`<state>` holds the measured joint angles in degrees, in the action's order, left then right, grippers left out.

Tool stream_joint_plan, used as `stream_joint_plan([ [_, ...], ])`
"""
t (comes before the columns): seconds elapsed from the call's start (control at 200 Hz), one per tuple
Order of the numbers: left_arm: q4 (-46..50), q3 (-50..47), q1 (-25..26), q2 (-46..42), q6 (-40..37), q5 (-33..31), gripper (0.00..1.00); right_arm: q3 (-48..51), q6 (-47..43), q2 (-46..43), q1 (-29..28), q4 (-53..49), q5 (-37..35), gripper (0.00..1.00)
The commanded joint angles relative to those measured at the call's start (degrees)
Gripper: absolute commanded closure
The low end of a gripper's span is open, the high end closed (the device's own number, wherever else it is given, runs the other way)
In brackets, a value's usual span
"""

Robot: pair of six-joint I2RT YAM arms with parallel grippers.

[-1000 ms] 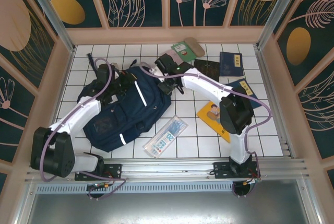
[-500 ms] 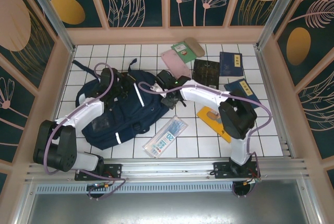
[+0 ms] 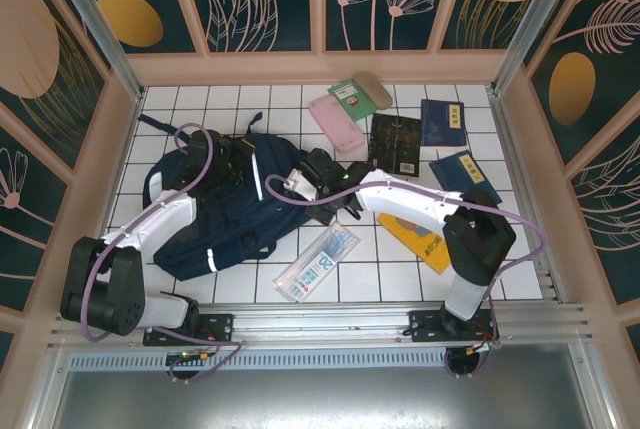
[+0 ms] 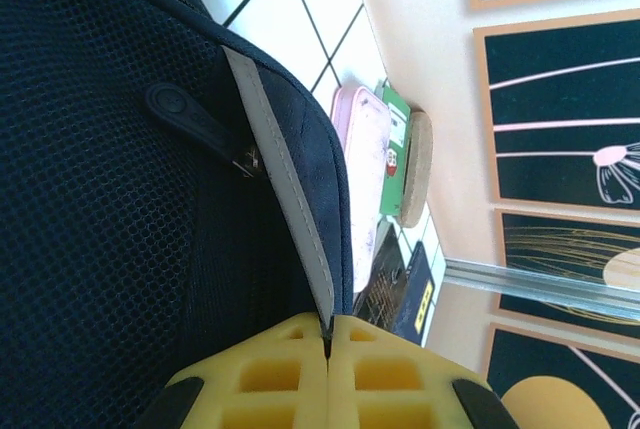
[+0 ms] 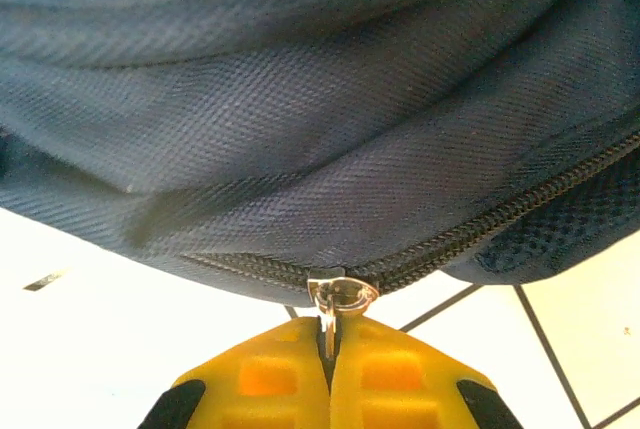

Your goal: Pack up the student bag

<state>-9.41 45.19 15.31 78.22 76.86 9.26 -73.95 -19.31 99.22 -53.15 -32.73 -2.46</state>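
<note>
The backpack (image 3: pixel 225 211), dark navy, lies flat on the 9 o'clock half of the white-tiled table (image 3: pixel 510 271), and its top end reaches toward the middle. The left arm runs up from the 7 o'clock corner over the fabric. In its wrist view the left pincer (image 4: pixel 328 337) has its yellow fingertips pressed together on the backpack, with the grey strip (image 4: pixel 282 164) along the bag's edge running down into the seam between them. A black rubber tab (image 4: pixel 186 115) sits on the mesh panel at 10 o'clock from that grip.

At the bag's 3 o'clock edge, the right pincer (image 5: pixel 330 341) is also pressed together, pinching the metal zip pull (image 5: pixel 341 295). The pull hangs from a zip line (image 5: pixel 485 221) that rises toward 2 o'clock across the navy cloth.

A clear pouch (image 3: pixel 318 261) with blue print lies at 6 o'clock on the table, just beside the bag's lower edge. At 12 o'clock sits a pink case (image 3: pixel 337 121). At 1 o'clock from the case is a green booklet (image 3: pixel 352 99), with a tan oval pad (image 3: pixel 373 89) against its far side.

Further right are a dark book (image 3: pixel 397 144), a navy book (image 3: pixel 442 121) at 1 o'clock and a blue book (image 3: pixel 463 171) at 3 o'clock. A yellow book (image 3: pixel 422 241) lies at 4 o'clock, partly under the right arm.
</note>
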Motion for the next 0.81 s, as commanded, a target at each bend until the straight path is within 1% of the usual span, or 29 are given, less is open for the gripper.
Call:
stream_joint_plan([
  [0.0, -5.78, 1.68, -0.80, -2.32, 2.79, -3.93, 1.00, 1.41, 1.27, -3.56, -2.77, 1.89, 4.32, 1.00],
  [0.205, -6.33, 0.21, -0.80, -3.43, 5.14, -5.37, 1.00, 3.86, 3.61, -6.06, -4.80, 6.12, 8.96, 1.00],
  [0.295, -6.37, -0.48, -0.79, -3.99, 5.62, -6.16, 1.00, 3.93, 5.03, -6.06, -6.10, 7.32, 8.96, 1.00],
  [0.606, -6.71, -2.45, -0.75, -5.08, 7.34, -7.65, 1.00, -0.70, 10.60, 1.22, -12.34, 10.57, 7.31, 1.00],
  [0.696, -6.67, -1.94, -0.77, -5.17, 6.27, -7.17, 1.00, 0.25, 11.63, 1.47, -12.64, 11.83, 6.18, 1.00],
  [0.801, -2.74, 2.30, -0.80, -3.11, -0.02, -4.68, 1.00, 2.24, 12.34, 0.17, -10.94, 12.29, 4.68, 1.00],
])
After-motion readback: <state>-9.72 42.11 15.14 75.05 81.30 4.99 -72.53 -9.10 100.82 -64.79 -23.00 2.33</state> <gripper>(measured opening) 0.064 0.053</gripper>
